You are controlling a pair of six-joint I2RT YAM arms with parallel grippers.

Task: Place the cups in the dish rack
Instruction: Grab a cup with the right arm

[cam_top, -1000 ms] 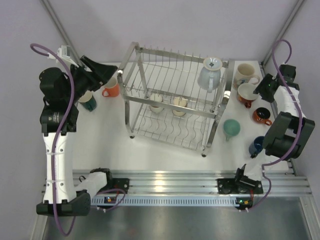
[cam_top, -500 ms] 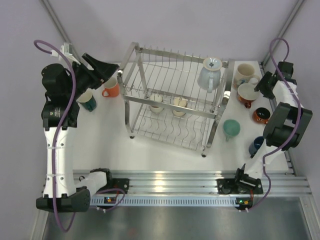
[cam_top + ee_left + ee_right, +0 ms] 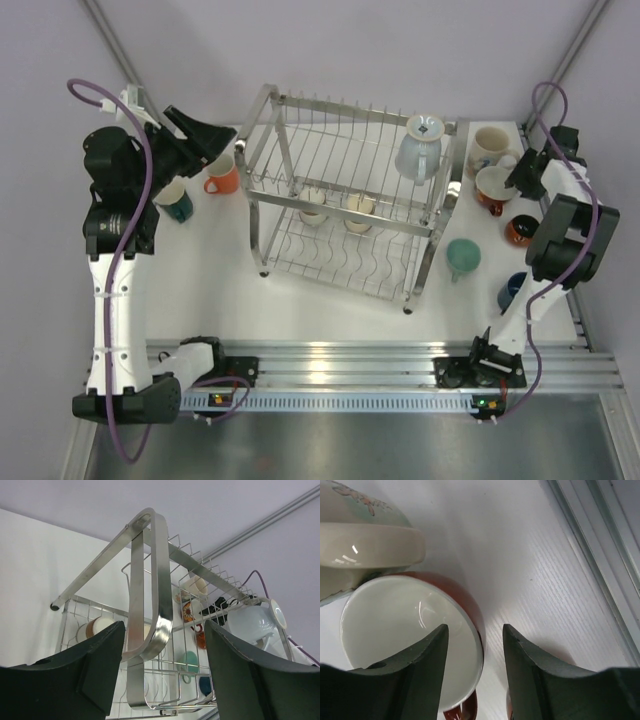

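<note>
Now straddles red cup (image 3: 405,625) rim with right gripper (image 3: 474,650) partly open, holding nothing (left gripper (image 3: 164,645) wide, empty, facing rack (image 3: 152,545)); risks shoving printed cup (image 3: 365,540) or slipping when closing.

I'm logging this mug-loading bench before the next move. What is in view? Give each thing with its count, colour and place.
dish rack: 1, silver wire, two tiers, mid-table
pale mug: 1, blue-grey, upside down on the upper tier, far right corner
cream cups: 2, cream, lower tier
orange mug: 1, orange, left of the rack
teal mug: 1, teal, partly under the left arm
printed mug: 1, cream, far right
red cup: 1, red, white inside, beside the printed mug
brown cup: 1, orange-brown, right side
mint cup: 1, mint, by the rack's near right post
navy cup: 1, navy, near right
table: 1, white
left gripper: open, empty, facing the rack
right gripper: open, astride the red cup's rim
</note>
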